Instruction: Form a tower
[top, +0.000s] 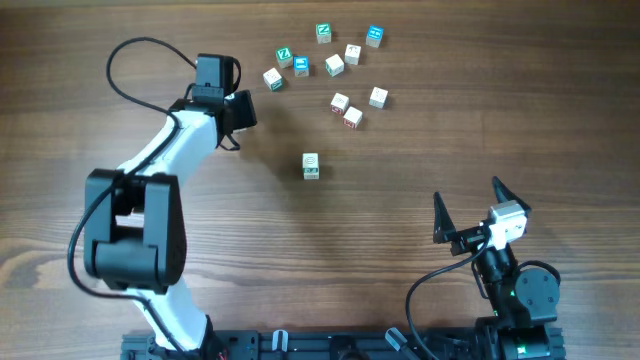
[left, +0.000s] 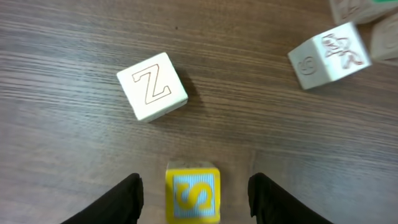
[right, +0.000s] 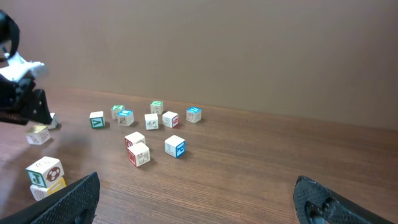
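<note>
The short tower (top: 311, 166) stands upright in the middle of the counter (top: 400, 300). The left claw (left: 194, 185), spread around a loose yellow cube (left: 193, 195) without touching it, is nearer. The tower lies to its right, toward the robot. The right claw (top: 467, 192) gapes wide, empty.

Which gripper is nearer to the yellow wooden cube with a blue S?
Left. The left gripper has one finger on each side of the yellow cube; the right gripper is far off.

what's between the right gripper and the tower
nothing, only bare table between the right gripper and the tower; the overhead view shows it
</note>
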